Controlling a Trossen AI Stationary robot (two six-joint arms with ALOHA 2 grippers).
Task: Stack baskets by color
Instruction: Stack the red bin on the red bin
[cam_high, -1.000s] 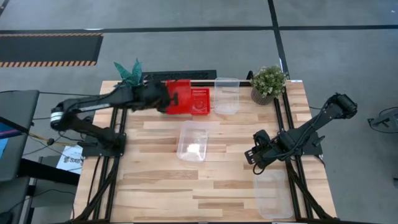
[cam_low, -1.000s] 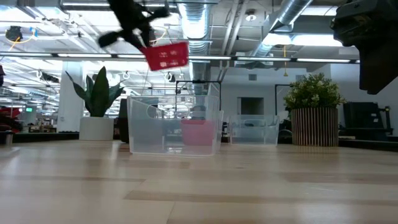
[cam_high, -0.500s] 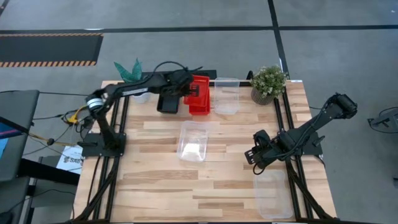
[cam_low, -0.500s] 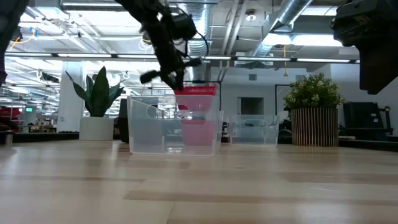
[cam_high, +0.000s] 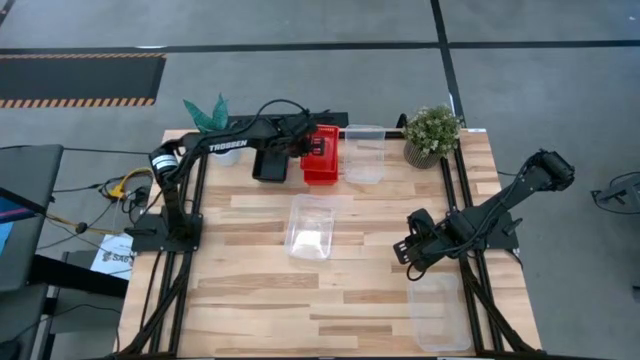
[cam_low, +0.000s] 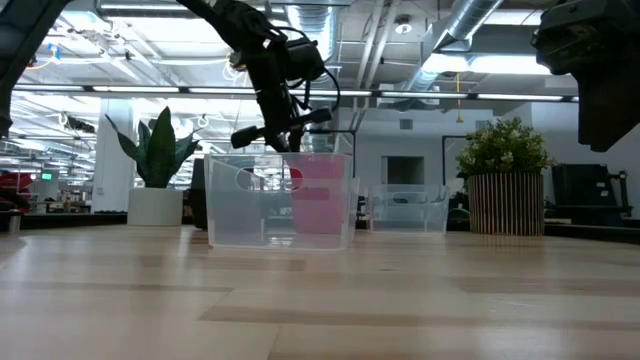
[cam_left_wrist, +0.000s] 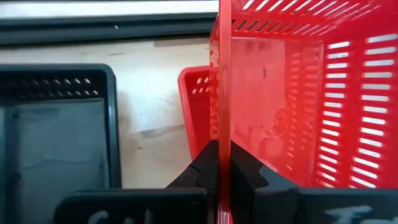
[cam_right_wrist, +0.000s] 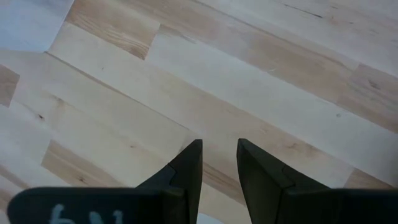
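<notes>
The left gripper (cam_left_wrist: 219, 163) is pinching the wall of a red perforated plastic basket (cam_left_wrist: 292, 93), holding it over another red basket (cam_left_wrist: 196, 106) beside the black tray (cam_left_wrist: 56, 118) at the table's far edge. The right gripper (cam_right_wrist: 217, 163) is hanging slightly parted, holding nothing.

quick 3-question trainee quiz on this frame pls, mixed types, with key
1. True or false: the left gripper has its jaws shut on the wall of a red basket.
2. What lies directly beside the red baskets, on the side away from the black basket? A) potted plant B) clear basket C) nothing
3. How many clear baskets are on the table?

Key: 1 true; 2 B, the clear basket; 3 three.
</notes>
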